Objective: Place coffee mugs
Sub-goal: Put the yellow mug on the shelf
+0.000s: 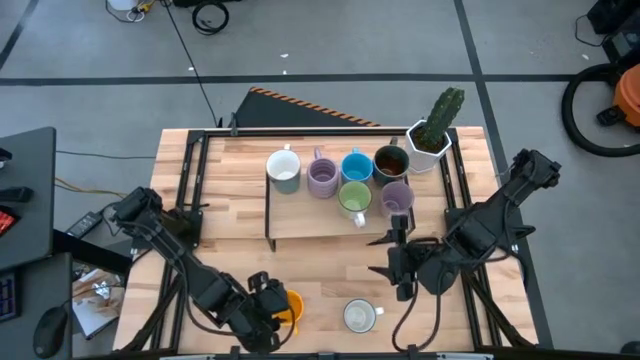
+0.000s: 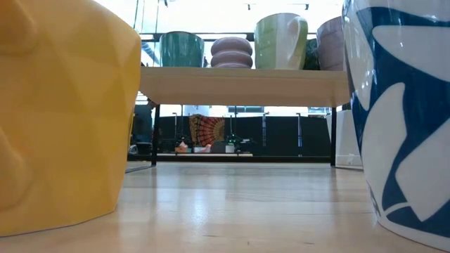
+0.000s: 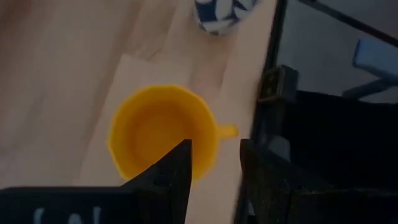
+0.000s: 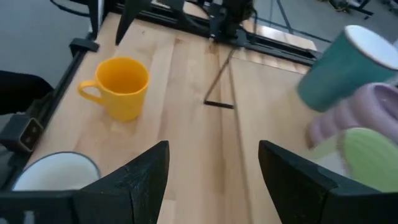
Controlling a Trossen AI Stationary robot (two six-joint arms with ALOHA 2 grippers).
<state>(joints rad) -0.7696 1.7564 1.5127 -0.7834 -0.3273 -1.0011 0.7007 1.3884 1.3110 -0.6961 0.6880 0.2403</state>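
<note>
High view: wood table (image 1: 230, 180), grey floor (image 1: 80, 40); left pincer (image 1: 272, 312) part-open over orange mug (image 1: 291, 306); right pincer (image 1: 400, 262) wide, empty.

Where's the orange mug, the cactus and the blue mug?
orange mug (image 4: 122, 88): right wrist view, on its outer wall.
cactus (image 1: 444, 108): high view, on its green stem.
blue mug (image 1: 356, 167): high view, inside its open top.

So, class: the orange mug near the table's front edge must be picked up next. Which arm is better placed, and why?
Probably the left. Its hand hangs open just above the orange mug, fingers over the rim by the handle. The right hand is open, empty and farther away.
</note>
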